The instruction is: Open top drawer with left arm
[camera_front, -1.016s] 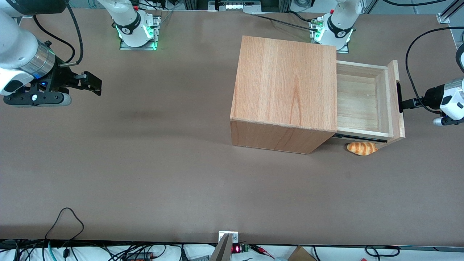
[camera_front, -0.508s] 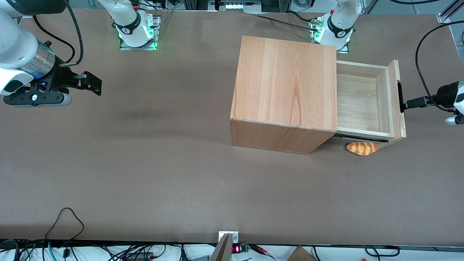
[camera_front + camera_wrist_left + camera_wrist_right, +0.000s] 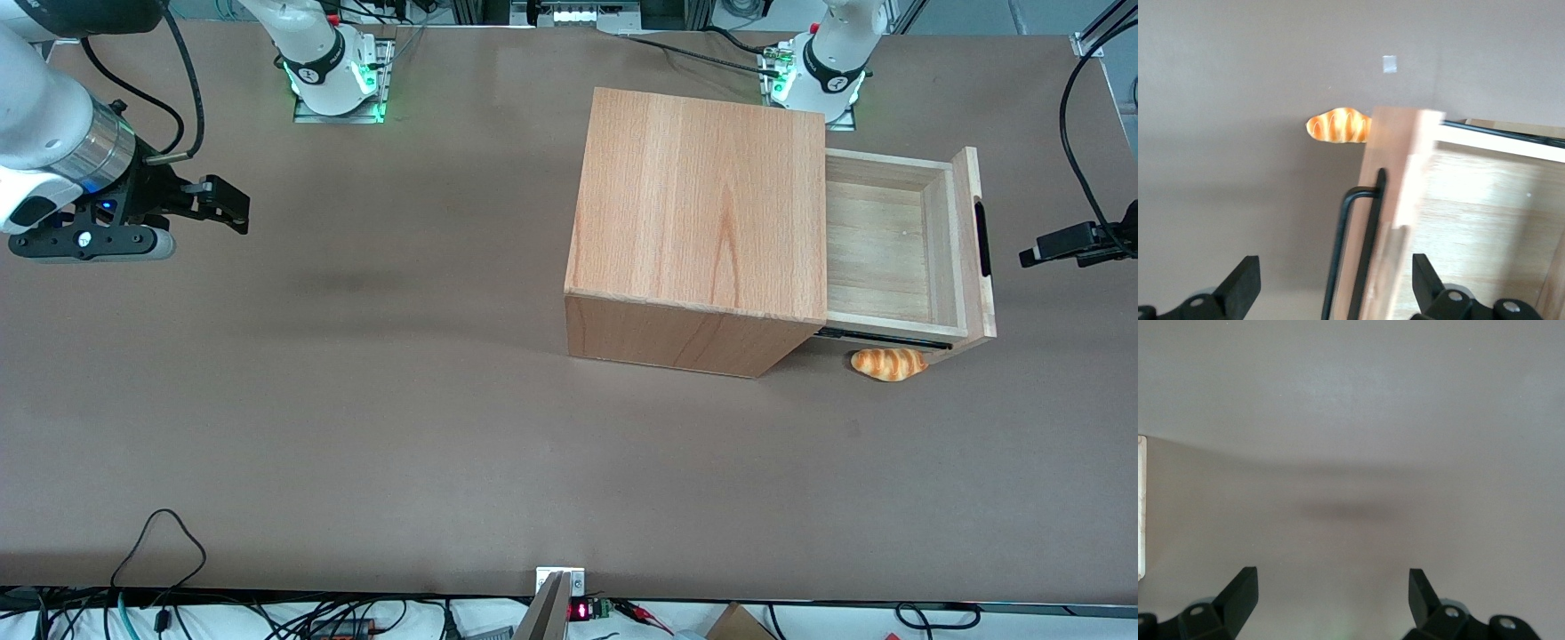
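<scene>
The top drawer (image 3: 880,258) stands pulled well out of the beech cabinet (image 3: 702,204), its pale plank floor bare. Its front panel (image 3: 1395,173) carries a black bar handle (image 3: 981,238) (image 3: 1345,253). The left arm's gripper (image 3: 1036,251) hangs in front of the drawer, a short gap away from the handle and level with it. In the left wrist view the gripper (image 3: 1335,293) is open, its two black fingers (image 3: 1245,287) spread wide, with the handle and the panel's edge lined up between them farther off. Nothing is held.
A small striped bread roll (image 3: 887,363) (image 3: 1337,126) lies on the brown table (image 3: 356,400), next to the drawer's corner nearest the front camera. The arm's black cable (image 3: 1071,133) loops above the table at the working arm's end.
The gripper was at the handle one second ago. It has let go and drawn back from the drawer front toward the working arm's end. The drawer has stayed pulled out.
</scene>
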`<state>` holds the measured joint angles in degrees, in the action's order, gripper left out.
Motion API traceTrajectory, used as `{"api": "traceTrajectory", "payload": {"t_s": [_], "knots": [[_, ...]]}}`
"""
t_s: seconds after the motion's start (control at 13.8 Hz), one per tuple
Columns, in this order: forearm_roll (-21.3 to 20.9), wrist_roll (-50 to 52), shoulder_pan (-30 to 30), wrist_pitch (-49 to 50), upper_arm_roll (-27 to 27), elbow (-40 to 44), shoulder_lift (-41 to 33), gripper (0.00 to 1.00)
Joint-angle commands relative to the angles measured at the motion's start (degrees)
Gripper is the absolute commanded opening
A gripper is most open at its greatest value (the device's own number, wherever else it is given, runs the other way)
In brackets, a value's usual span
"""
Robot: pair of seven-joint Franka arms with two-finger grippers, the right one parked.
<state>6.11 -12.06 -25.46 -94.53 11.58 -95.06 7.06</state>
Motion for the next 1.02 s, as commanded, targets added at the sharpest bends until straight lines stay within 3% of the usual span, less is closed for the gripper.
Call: {"api": "traceTrajectory", "payload": {"t_s": [0.0,0.29,0.58,0.73,0.94], "knots": [[-3.7,3.4,0.6,1.7,4.1,2.2,-1.0,1.00],[-6.4,5.5,0.7,2.7,8.0,3.3,-2.9,1.00],[-6.4,5.5,1.1,3.3,7.8,5.9,-3.5,1.00],[-7.1,6.0,5.4,3.4,4.5,6.0,-4.0,1.00],[-7.2,8.2,17.6,3.6,-7.2,5.9,-5.7,1.00]]}}
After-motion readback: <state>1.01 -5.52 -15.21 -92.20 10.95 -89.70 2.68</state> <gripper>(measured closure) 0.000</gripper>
